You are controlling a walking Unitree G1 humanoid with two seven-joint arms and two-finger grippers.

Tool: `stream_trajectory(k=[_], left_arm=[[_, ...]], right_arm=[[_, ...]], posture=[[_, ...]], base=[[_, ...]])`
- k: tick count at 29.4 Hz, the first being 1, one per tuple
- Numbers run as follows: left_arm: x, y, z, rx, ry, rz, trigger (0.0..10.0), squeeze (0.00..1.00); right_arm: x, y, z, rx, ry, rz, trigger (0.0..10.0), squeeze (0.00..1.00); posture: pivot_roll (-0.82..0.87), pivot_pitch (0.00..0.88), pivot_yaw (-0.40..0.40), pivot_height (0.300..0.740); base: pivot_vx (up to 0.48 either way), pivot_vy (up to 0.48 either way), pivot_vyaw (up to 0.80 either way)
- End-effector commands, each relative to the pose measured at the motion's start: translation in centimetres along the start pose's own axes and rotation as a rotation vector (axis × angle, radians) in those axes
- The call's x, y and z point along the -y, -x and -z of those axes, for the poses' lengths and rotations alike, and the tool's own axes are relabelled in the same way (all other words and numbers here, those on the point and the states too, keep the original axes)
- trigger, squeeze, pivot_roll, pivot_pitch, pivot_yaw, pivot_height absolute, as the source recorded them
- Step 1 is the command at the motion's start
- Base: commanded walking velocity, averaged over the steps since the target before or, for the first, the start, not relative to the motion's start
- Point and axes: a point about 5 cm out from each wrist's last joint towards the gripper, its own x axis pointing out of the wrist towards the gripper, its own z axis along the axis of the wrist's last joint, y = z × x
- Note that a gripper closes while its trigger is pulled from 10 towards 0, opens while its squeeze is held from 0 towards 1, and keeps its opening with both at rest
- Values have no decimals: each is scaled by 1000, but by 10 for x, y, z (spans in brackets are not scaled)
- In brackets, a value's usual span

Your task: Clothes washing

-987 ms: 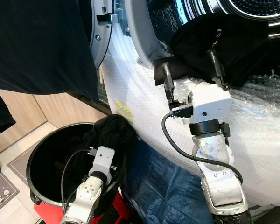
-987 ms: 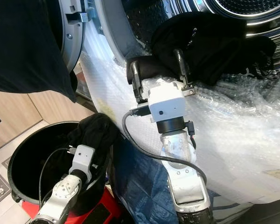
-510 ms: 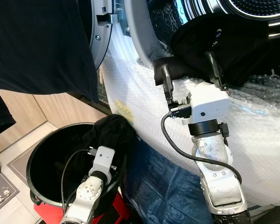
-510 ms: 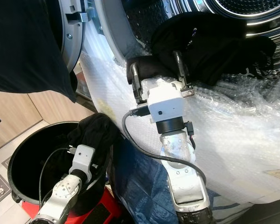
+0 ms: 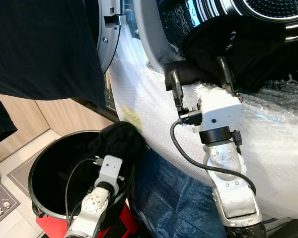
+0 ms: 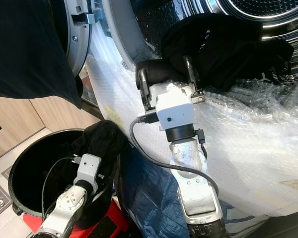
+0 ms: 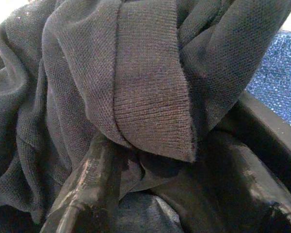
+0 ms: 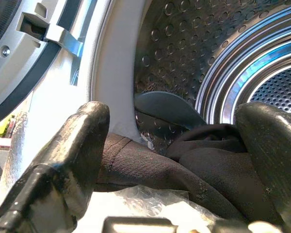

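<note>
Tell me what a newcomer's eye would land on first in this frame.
The right gripper, fingers spread open, reaches at a black garment bunched in the mouth of the washing machine drum, above bubble wrap draped over the machine's front. Lower left, the left gripper is buried in dark clothes heaped on the black basket.

My right gripper (image 5: 197, 74) sits at the drum (image 8: 194, 63) mouth, far right, clothes (image 5: 238, 47) spilling over its lip. Near left, my left gripper (image 7: 150, 194) is in the basket (image 5: 49, 171), among a garment (image 5: 116, 141).
</note>
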Motion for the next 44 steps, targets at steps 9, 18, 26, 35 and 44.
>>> stream_trajectory(k=[9, 18, 26, 35, 44], left_arm=[[7, 2, 3, -8, -7, 31, 10000, 0], [6, 2, 4, -13, -7, 31, 10000, 0], [6, 2, 4, -15, -6, 32, 10000, 0], [5, 1, 2, -13, -8, 26, 10000, 0], [3, 0, 1, -10, -9, 22, 10000, 0]], right_arm=[[4, 2, 3, -9, 51, 12, 10000, 0], [6, 7, -9, 7, -178, 24, 10000, 0], [-7, 3, -17, 55, -157, -41, 10000, 0], [-29, -8, -27, 140, -92, -104, 10000, 0], [-51, -17, -24, 213, 48, -197, 10000, 0]], posture=[[38, 85, -37, 740], [32, 102, -32, 740], [32, 106, -28, 740], [45, 103, -22, 740], [53, 107, -21, 740]], base=[[0, 0, 0], [0, 0, 0], [0, 0, 0], [0, 0, 0], [0, 0, 0]])
